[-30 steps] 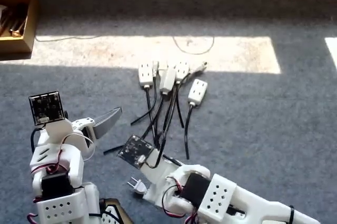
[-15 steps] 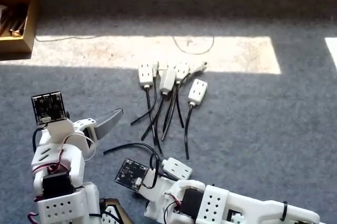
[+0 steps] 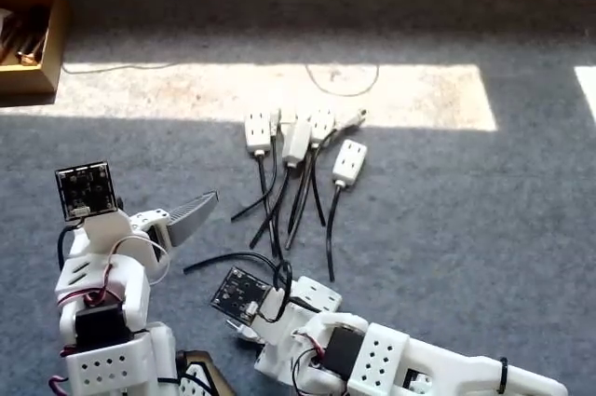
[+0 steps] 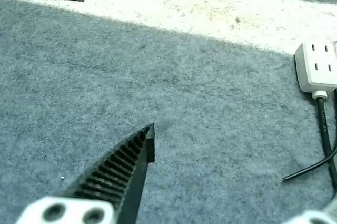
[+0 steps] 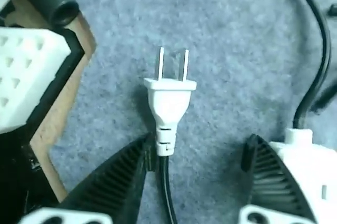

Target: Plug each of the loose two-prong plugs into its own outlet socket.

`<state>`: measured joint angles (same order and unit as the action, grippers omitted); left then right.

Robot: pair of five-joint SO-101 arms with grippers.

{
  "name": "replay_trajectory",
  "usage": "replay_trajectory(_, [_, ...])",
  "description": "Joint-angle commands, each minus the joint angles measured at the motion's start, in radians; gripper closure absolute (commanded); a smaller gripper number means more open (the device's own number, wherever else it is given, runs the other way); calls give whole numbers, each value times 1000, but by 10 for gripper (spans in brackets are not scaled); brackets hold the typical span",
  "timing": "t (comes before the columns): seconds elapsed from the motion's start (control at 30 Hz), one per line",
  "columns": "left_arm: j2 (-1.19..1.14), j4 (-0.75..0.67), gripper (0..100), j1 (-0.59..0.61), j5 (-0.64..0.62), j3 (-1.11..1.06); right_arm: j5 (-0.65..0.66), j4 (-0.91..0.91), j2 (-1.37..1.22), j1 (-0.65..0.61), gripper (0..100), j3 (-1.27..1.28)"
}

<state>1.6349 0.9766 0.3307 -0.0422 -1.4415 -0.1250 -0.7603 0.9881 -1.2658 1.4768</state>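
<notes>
Nearest us, our right hand (image 5: 199, 149) was spread low over the grey carpet (image 3: 484, 228), its fingers on either side of the loose white two-prong plug (image 5: 169, 100). One finger (image 5: 131, 171) touched the plug at its cord end. The other stood apart from it, just beside a white outlet socket (image 5: 303, 150). The plug lay flat on the carpet, prongs bare and pointing away from the hand, not yet in any socket. A little farther out, our left hand (image 3: 189, 211) hung over the carpet, spread, with nothing against its ribbed finger (image 4: 124, 163). Beyond it lay a cluster of white outlet sockets (image 3: 296, 140), close together, their black cords (image 3: 279, 210) trailing back toward us. Farthest off, a wooden box (image 3: 33, 37) sat beside the end of a sunlit strip (image 3: 410, 98).
</notes>
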Motion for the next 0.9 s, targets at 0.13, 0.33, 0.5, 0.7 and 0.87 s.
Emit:
replay_trajectory(0.13, [-1, -15, 473, -15, -3, 7, 38, -85, -248, 15, 743, -194])
replay_trajectory(0.33, [-1, -15, 473, -15, -3, 7, 55, -84, -495, 15, 743, -312])
replay_trajectory(0.5, [-1, -15, 473, -15, -3, 7, 61, 36, -604, 15, 743, -335])
replay_trajectory(0.7, [-1, -15, 473, -13, -3, 7, 55, 44, -611, 19, 741, -328])
replay_trajectory(0.87, [-1, -15, 473, -13, -3, 7, 61, 42, -611, 21, 776, -334])
